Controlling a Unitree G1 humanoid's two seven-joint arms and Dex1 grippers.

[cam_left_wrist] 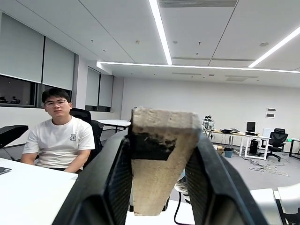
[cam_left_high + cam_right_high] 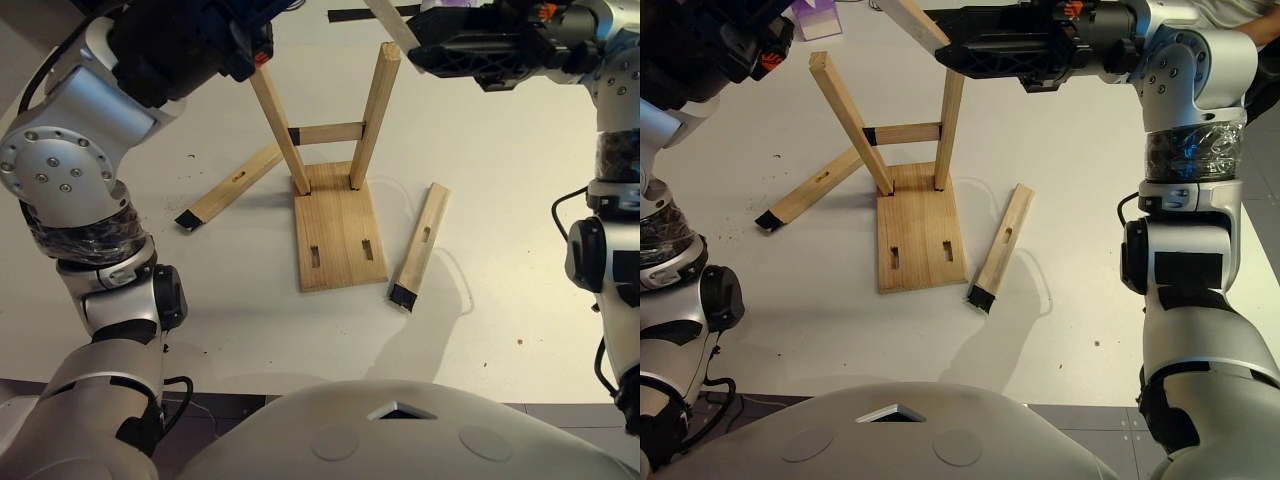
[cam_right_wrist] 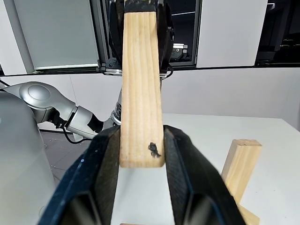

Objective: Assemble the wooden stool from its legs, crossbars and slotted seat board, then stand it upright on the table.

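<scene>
The seat board (image 2: 338,240) lies flat mid-surface (image 2: 500,330). Two standing legs (image 2: 372,115) rise at its 12 o'clock edge, a crossbar (image 2: 330,133) between them. One loose leg (image 2: 228,188) lies at its 10 o'clock, a second loose leg (image 2: 420,245) at 3 o'clock. Overhead, the left gripper (image 1: 162,136) clamps a stick (image 1: 159,187) at 11 o'clock, and the right gripper (image 3: 141,133) clamps a stick (image 3: 140,70) at 1 o'clock.

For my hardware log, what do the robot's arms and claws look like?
The left arm and right arm have silver-grey shells, black joints, black-wrapped bands and thin black cables. The left claw and right claw are matte black, with small orange details behind.
</scene>
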